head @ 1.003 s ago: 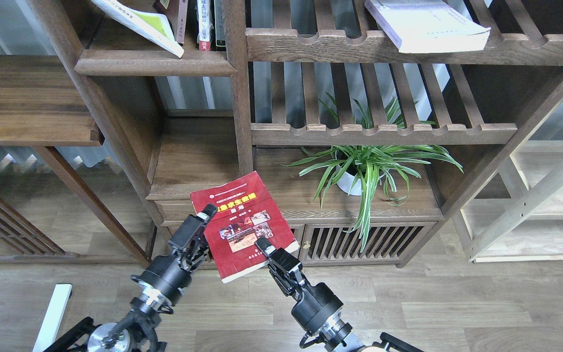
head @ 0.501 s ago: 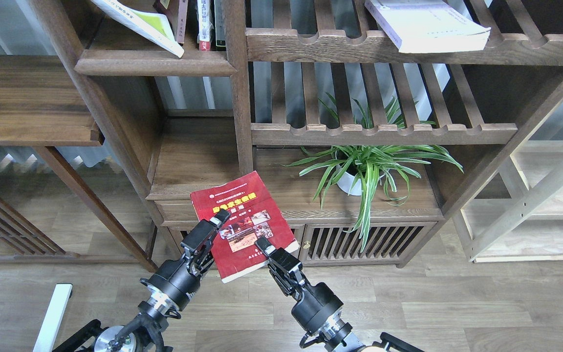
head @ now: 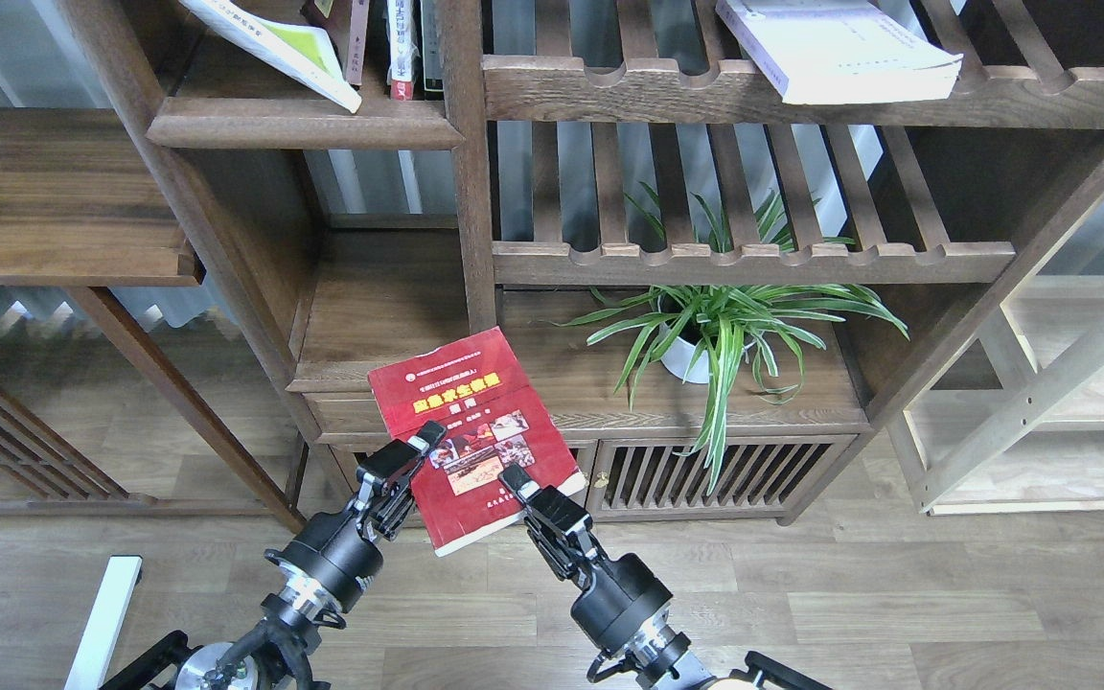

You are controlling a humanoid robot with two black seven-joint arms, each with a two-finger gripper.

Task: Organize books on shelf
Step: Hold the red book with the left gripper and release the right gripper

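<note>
Home study: wooden bookcase (head: 461, 192), houseplant (head: 715, 331)

Yellow-green book (head: 274, 43) and white book (head: 835, 48), both cropped by top edge.

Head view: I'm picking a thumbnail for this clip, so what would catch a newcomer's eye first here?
The dark red book stands out at once, held low in the middle between the left claw and right claw, in front of the wooden bookcase. Next comes the green spider plant in its white pot on the lower board to the right. A thick white book lies on the slatted rack at top right.
</note>
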